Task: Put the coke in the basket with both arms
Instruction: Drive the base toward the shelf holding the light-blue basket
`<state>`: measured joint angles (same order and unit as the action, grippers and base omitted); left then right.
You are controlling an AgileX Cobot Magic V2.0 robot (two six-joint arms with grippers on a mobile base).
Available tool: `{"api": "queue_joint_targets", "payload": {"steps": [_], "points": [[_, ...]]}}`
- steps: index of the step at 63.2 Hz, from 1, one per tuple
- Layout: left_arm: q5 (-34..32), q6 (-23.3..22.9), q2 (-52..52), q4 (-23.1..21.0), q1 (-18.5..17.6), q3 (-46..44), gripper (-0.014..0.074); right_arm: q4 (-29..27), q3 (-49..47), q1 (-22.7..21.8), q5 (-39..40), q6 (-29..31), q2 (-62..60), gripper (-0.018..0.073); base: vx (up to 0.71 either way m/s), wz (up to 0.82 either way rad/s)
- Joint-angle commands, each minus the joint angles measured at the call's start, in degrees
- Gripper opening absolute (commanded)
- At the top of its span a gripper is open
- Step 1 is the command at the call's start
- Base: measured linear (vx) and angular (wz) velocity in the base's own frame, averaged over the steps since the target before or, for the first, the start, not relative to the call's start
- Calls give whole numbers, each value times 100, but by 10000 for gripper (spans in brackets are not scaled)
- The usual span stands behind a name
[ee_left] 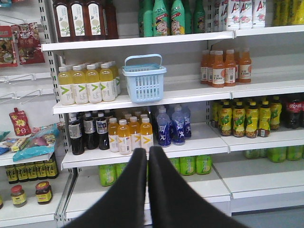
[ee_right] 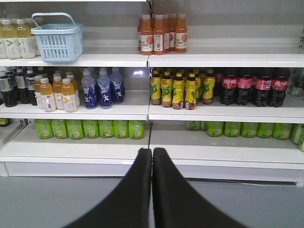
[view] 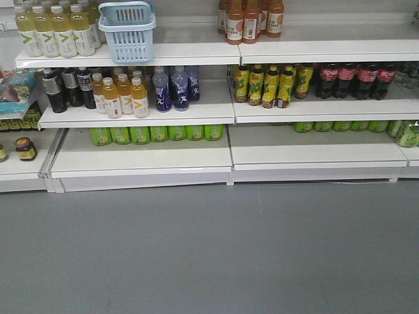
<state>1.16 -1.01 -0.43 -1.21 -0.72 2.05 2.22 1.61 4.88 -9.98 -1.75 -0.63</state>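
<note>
Closest in, the matte black left gripper point(ee_left: 148, 153) has its two pointed fingers pressed together at the tips with nothing between them. The matte black right gripper point(ee_right: 152, 154) is the same, pinched closed and empty. Both hang in free air in front of the shelving, with open room on either side.

Ahead lies the plain grey floor point(view: 209, 255), an unbroken stretch up to the white metal bottom shelf point(view: 141, 160). The shelf's front lip runs straight across, with a seam near the middle. Its front board is bare, and a row of bright green cans point(view: 157, 133) sits far back under the next level.

One level up, amber juice bottles with white labels point(view: 121, 98) stand at the front edge, with clear bottles with blue labels point(view: 175, 88) just beside them. Right of the seam come bottles with yellow labels point(view: 268, 85), then dark cola bottles with red labels point(view: 357, 80).

Farthest and highest, the light blue slotted plastic basket point(view: 127, 31) stands upright near the front lip of the upper shelf. It is just beside the pale yellow drink bottles point(view: 55, 33) on its left, and its handle is raised over the rim. To its right the board is open as far as the orange-brown bottles point(view: 249, 19). Where the slim red-and-white coke can stands I cannot tell from these views
</note>
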Motion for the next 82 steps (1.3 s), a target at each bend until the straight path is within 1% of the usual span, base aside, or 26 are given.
{"api": "queue_joint_targets", "payload": {"steps": [1,82], "points": [[-406,-11,-113,-15,-40,-193,-6,19,43,-11,422,36,-70,-10,0,0],[-406,-11,-113,-15,-40,-193,-6,19,43,-11,428,36,-70,-10,0,0]]}}
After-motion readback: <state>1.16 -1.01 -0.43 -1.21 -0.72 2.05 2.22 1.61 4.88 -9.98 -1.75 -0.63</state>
